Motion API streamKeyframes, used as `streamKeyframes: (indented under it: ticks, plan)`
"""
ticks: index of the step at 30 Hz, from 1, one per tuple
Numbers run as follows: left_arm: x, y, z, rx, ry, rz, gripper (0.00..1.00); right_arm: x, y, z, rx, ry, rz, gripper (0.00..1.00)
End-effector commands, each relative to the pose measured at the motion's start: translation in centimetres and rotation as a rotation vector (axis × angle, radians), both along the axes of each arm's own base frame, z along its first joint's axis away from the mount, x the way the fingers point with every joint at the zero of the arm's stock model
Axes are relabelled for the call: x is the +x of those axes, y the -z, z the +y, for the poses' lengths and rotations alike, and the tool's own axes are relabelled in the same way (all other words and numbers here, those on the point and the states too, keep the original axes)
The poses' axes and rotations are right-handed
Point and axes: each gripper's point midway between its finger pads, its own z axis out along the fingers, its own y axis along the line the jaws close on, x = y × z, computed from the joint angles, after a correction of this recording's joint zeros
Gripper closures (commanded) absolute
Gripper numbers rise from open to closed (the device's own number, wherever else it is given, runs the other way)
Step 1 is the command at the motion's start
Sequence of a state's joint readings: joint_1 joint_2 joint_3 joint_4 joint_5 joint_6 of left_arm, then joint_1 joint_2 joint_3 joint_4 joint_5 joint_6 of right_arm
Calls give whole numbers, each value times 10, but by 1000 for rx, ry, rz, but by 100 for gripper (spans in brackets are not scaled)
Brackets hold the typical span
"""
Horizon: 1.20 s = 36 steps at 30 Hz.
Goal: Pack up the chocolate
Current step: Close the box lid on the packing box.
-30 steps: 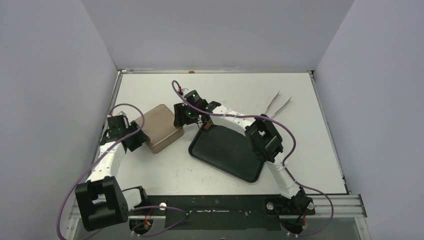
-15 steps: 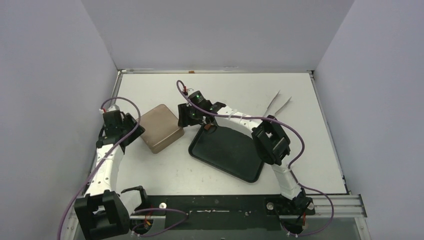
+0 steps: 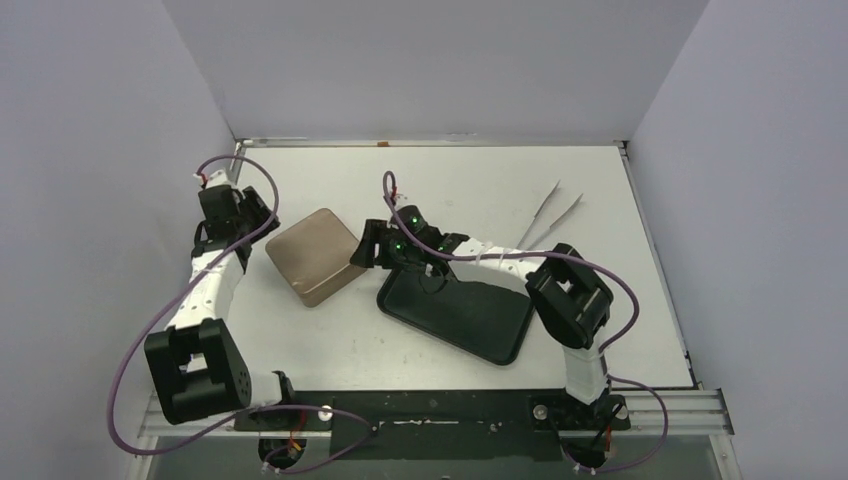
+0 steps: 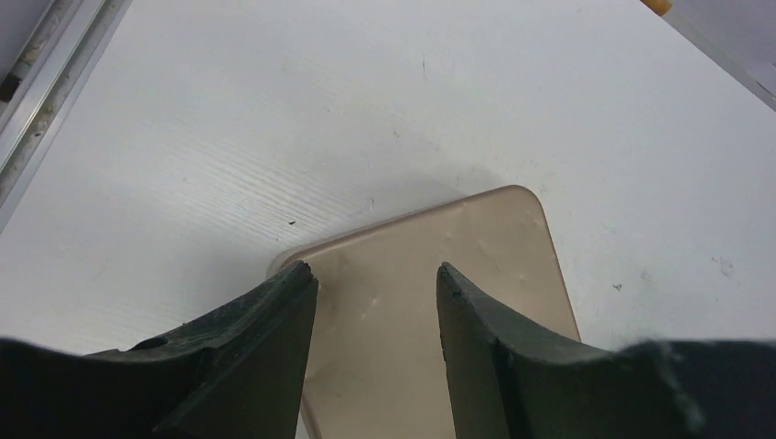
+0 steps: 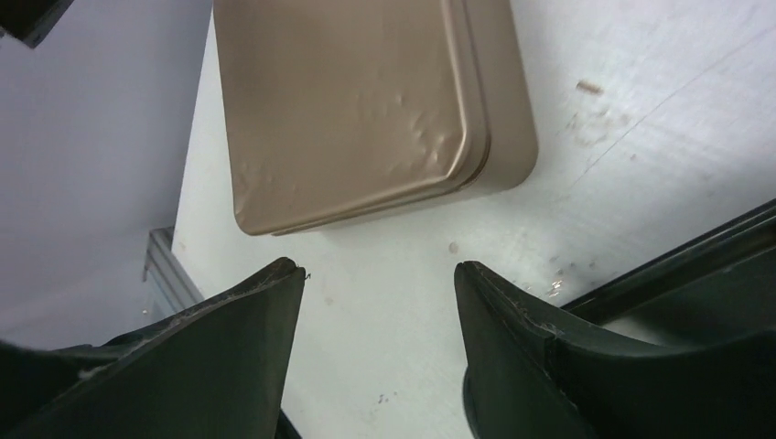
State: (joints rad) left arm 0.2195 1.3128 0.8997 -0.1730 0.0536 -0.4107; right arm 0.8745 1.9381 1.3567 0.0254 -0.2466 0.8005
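Top external view: closed gold-brown tin [image 3: 316, 256] on table [image 3: 450, 180], just left of black tray [image 3: 455, 310] (small brown item in back-left corner, mostly hidden by right gripper); tweezers [image 3: 555, 212] well apart, far right. Chocolate visible in no view; prob. inside tin, lid on. Left wrist view: left end effector [image 4: 375, 274] over tin, fingers apart, nothing between. Right wrist view: right end effector [image 5: 380, 265] likewise apart, empty, over table btwn tin & tray. Handling est.: pcs small, light, stiff yet brittle, smooth, apt to roll; best nipped across mid-body w/ gentle squeeze.
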Motion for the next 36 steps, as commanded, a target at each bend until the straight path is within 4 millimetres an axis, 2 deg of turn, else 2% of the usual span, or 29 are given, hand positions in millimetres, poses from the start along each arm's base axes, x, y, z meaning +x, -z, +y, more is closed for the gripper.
streamKeyframes:
  ticks: [1,5,10,17,24,29,36]
  plan:
    - [36,-22,12,88,48,-96,51,-16,-56,31,281,48,41,37]
    - [49,-9,13,108,98,-39,51,-21,-51,39,364,108,117,40]
    - [55,12,8,88,148,27,51,-16,-43,49,426,145,182,40]
    - [55,33,8,98,151,124,52,-7,-21,48,396,218,247,38]
    - [55,58,-10,89,162,194,55,0,-15,50,416,244,274,39]
    - [53,68,-11,55,147,248,59,2,-6,51,417,263,299,40]
    - [42,77,-28,52,185,304,60,13,22,47,383,284,317,45]
